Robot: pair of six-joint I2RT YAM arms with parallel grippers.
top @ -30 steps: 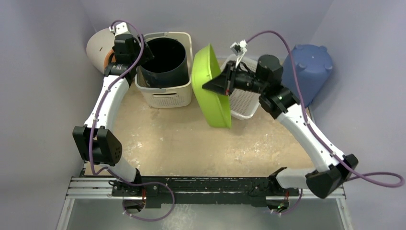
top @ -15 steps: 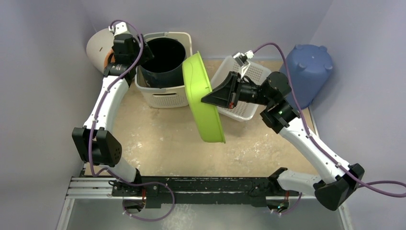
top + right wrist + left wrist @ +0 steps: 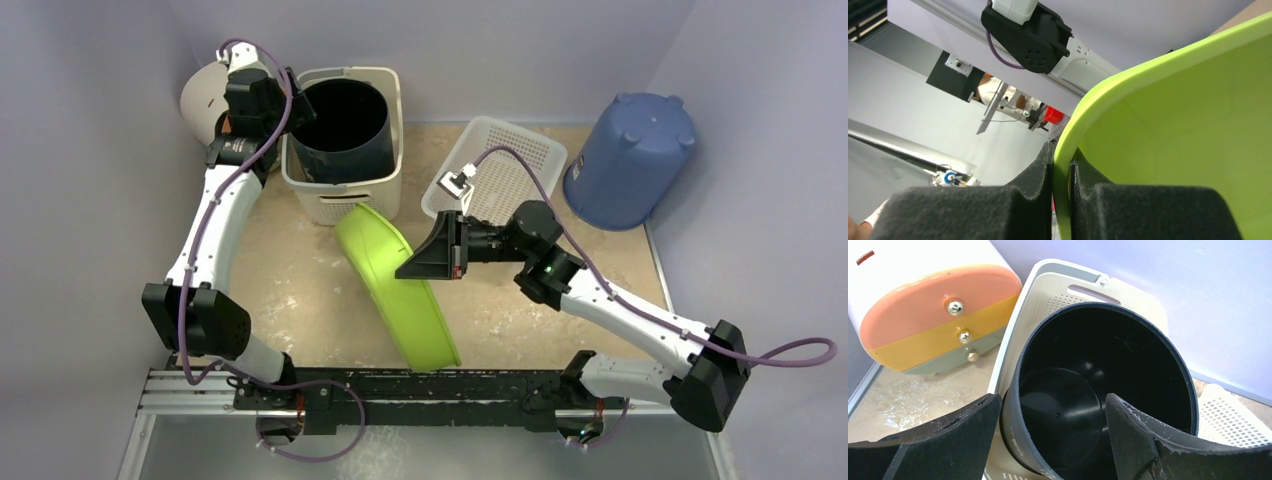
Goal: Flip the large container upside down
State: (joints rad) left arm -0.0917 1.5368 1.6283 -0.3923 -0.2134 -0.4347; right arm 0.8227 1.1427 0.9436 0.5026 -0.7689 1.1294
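holds left claw [image 3: 1050, 412] released above black bucket [image 3: 345, 125] in cream basket [image 3: 350, 205], clear of the work. grips large green container [image 3: 400, 290], tilted on edge over mid worktop [image 3: 300, 300], by its rim in clenched right claw [image 3: 1060, 170], presumably for tipping it over.

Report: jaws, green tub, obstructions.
Right gripper, jaws shut on green tub rim. Tub on edge, not yet inverted. Left gripper, jaws open over black bucket. Cream basket close behind tub.

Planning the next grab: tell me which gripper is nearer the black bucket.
Left. The left gripper hovers open right at the black bucket's rim; the right gripper is farther off toward the table's front, shut on the green tub's rim.
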